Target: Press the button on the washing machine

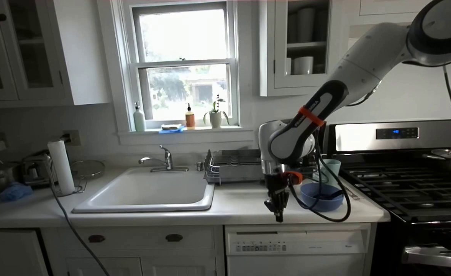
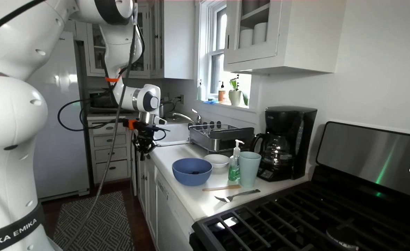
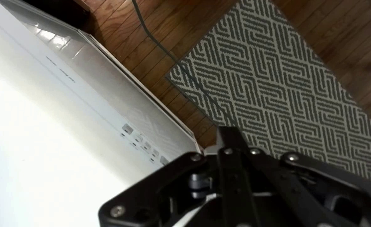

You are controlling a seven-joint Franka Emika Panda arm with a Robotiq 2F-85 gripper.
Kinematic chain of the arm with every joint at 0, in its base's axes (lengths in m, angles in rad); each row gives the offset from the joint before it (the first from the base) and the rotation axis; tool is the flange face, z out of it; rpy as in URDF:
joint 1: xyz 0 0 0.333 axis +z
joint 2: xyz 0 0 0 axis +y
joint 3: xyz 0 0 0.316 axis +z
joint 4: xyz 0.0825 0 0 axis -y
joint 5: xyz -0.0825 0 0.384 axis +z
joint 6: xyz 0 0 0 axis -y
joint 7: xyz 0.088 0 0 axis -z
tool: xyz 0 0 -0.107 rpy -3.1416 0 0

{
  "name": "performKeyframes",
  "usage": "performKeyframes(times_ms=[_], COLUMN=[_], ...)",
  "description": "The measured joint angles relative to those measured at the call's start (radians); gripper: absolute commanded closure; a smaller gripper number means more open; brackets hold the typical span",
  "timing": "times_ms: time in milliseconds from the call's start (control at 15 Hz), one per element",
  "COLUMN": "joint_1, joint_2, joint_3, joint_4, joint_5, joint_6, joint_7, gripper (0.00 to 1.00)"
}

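Observation:
The white washing machine [image 1: 294, 265] is built in under the counter. Its control strip [image 1: 325, 245] carries a group of small dark buttons [image 1: 261, 246] toward one end. Its front also shows at a steep angle in an exterior view [image 2: 171, 214]. In the wrist view, the buttons [image 3: 146, 145] lie on the bright white front, partly covered by the gripper. My gripper [image 1: 279, 217] points down, shut and empty, above the strip at the counter's edge level. It also shows in an exterior view [image 2: 142, 156]. In the wrist view, its fingertips [image 3: 231, 134] are over the floor and rug, apart from the buttons.
A blue bowl [image 1: 322, 196] stands on the counter [image 1: 236, 203] beside the arm. A dish rack [image 1: 236, 170] and white sink [image 1: 168, 191] are behind and beside it. The black stove [image 1: 409, 195] adjoins the counter. A patterned rug [image 3: 276, 78] and loose cable [image 3: 172, 58] lie on the floor.

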Motion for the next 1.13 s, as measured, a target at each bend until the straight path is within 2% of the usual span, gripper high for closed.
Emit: performKeyframes(times_ms=[67,133,267,400,600,800,867,1067,1133], joint_1=[-0.003,-0.006,-0.005,0.01,0.056,0.106,0.12,0.148,0.151], joint_2=[-0.031,-0.058,-0.105,-0.146,-0.205,-0.264,-0.283,-0.332,-0.341], joint_3=[-0.016,-0.032,-0.062,-0.092,-0.14,-0.173,-0.178,-0.181,-0.181], joint_4=[-0.023,-0.042,-0.073,-0.101,-0.145,-0.184,-0.198,-0.239,-0.248], joint_5=[0.033,0.059,0.082,0.082,0.047,-0.038,-0.075,-0.143,-0.146], joint_6=[0.026,0.053,0.107,0.155,0.197,0.181,0.174,0.176,0.176], joint_7=[0.0,0.005,0.036,0.11,0.244,0.387,0.443,0.549,0.555], gripper=[1.0,0.78,0.68,0.54,0.34,0.13,0.3,0.13,0.13])
